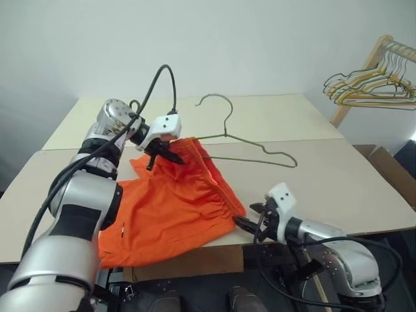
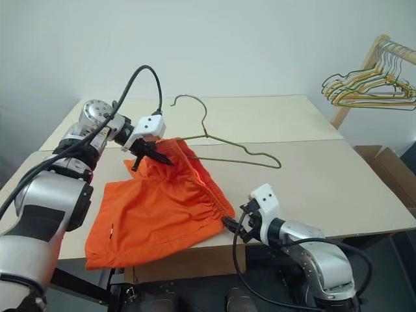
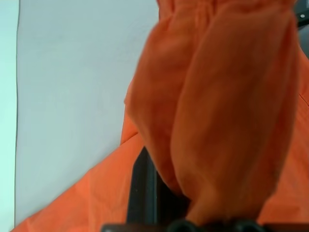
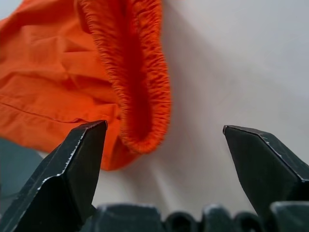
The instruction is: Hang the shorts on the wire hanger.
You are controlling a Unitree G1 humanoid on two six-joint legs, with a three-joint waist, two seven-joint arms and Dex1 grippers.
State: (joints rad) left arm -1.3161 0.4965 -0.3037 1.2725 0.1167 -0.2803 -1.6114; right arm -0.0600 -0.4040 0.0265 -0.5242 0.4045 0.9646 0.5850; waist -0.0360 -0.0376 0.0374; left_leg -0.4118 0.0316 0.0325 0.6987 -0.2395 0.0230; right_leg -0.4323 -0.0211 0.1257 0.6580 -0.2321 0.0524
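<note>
Near corner of the shorts' waistband right in front of the wide-open right gripper

Left gripper (image 1: 170, 155) pinched shut on the far end of the waistband of the shorts (image 1: 172, 214), lifting that end off the table (image 1: 338, 188). Rest of the orange cloth spread on the table and hanging a bit over the near edge. Waistband running from the left gripper down toward the right gripper (image 1: 250, 218), its near corner just ahead of the spread fingers, not yet between them. Wire hanger (image 1: 250, 146) up off the table behind the shorts, hook pointing away, one end just by the lifted cloth. Right arm nearer that loose corner.
</note>
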